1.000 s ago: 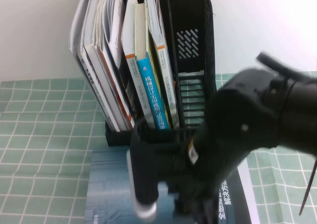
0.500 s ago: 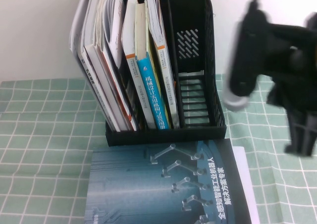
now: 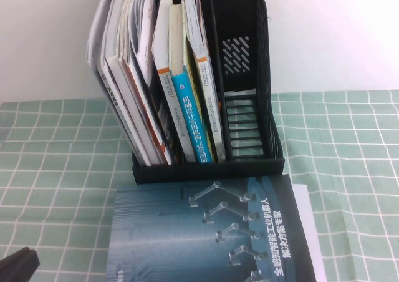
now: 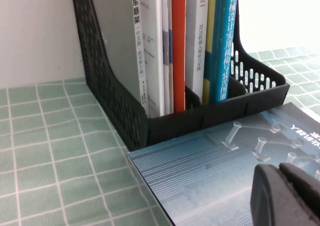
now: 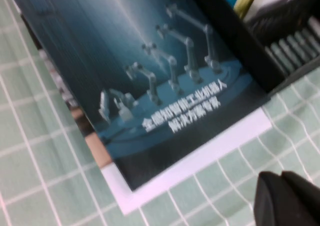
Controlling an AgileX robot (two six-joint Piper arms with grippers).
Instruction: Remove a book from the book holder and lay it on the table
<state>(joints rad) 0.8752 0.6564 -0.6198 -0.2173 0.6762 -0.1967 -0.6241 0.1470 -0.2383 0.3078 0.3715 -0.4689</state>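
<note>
Book (image 3: 206, 238): lying flat on the table, cover up, at 6 o'clock from the holder in your high view; its far edge is sitting right against the holder's front base. A white sheet or cover edge (image 3: 308, 226) is peeking out along its 3 o'clock side.
Holder (image 3: 249, 76): standing upright at 12 o'clock; you are seeing its left and middle slots packed with books and magazines, among them a blue-spined book (image 3: 190, 126), while its right slot is showing only bare vents.
Table (image 3: 56, 170): green grid cloth stretching out on both sides of the holder.
Left gripper (image 4: 282, 193): held high above the table; in your high view only a dark tip is poking in at 7 o'clock (image 3: 17, 266). Its fingers are pressing together with nothing between them.
Right gripper (image 5: 287, 198): hovering above the cloth just off the book's corner by the white edge; out of your high view. Fingers are lying closed, holding nothing.
</note>
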